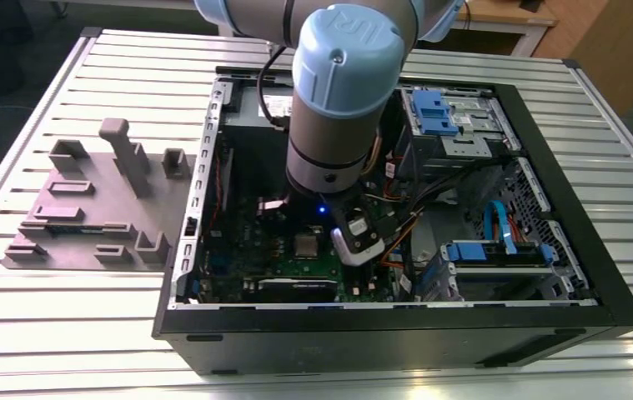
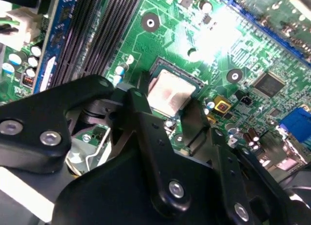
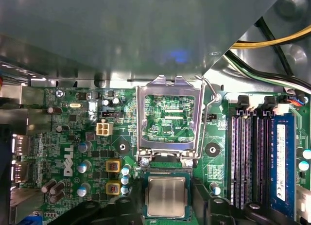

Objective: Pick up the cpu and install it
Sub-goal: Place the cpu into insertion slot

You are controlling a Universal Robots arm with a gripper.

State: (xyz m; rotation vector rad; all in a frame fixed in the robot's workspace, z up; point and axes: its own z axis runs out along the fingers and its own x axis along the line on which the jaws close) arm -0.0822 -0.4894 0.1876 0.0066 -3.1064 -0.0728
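Exterior view shows a black computer case (image 1: pixel 405 329) that lies open on a slatted metal worktop (image 1: pixel 60 333). A grey fixture plate (image 1: pixel 82 208) rests on the worktop just beside the case, on the exterior view's left. The arm (image 1: pixel 344 100) reaches down from above into the middle of the case. Two blue drive brackets (image 1: pixel 433 112) sit in the case on the exterior view's right, one far and one near.

In the first wrist view, the cpu (image 3: pixel 166 193) lies flat in the socket of the green motherboard (image 3: pixel 73 118), with its silver-grey top facing up. The metal socket frame (image 3: pixel 167 84) is flipped open and stands away from the socket, so the board is seen through its window. Its thin wire lever (image 3: pixel 209 96) is raised beside it. Black memory slots (image 3: pixel 248 152) and one blue memory module (image 3: pixel 282 162) run along the board near the socket, and yellow and black cables (image 3: pixel 272 40) pass above them.

The claw (image 3: pixel 166 206) hangs directly over the cpu, very close to it. In the second wrist view the claw's black body covers the near part of the board, and the cpu (image 2: pixel 172 89) appears just past it. Whether the claw is grasping the cpu or has released it, I cannot tell.
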